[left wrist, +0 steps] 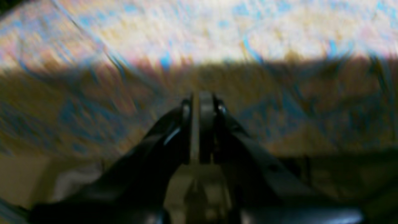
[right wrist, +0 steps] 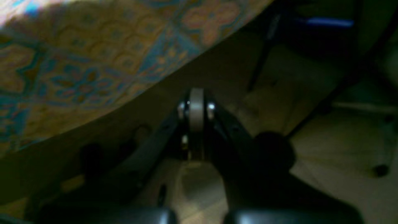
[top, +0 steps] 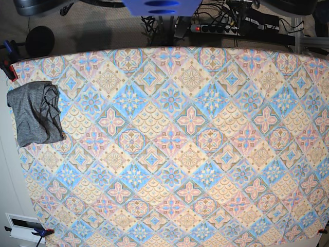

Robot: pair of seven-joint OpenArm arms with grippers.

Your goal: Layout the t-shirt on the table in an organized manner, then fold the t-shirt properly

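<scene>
While the shirt [top: 35, 113] sits folded at the surface's [top: 175, 154] near corner on the right arm's side, both tools, left [left wrist: 202, 102] and right [right wrist: 196, 107], are pressed together and empty (left view motion-blurred). Risk: a snag near the edge drags the shirt off.

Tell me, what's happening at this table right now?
Nothing is being handled. A dark-grey t-shirt lies folded into a compact bundle at the near right corner of the patterned table. Both arms are off the tabletop: the left gripper and the right gripper are shut and empty, the right one near the table's edge.
</scene>
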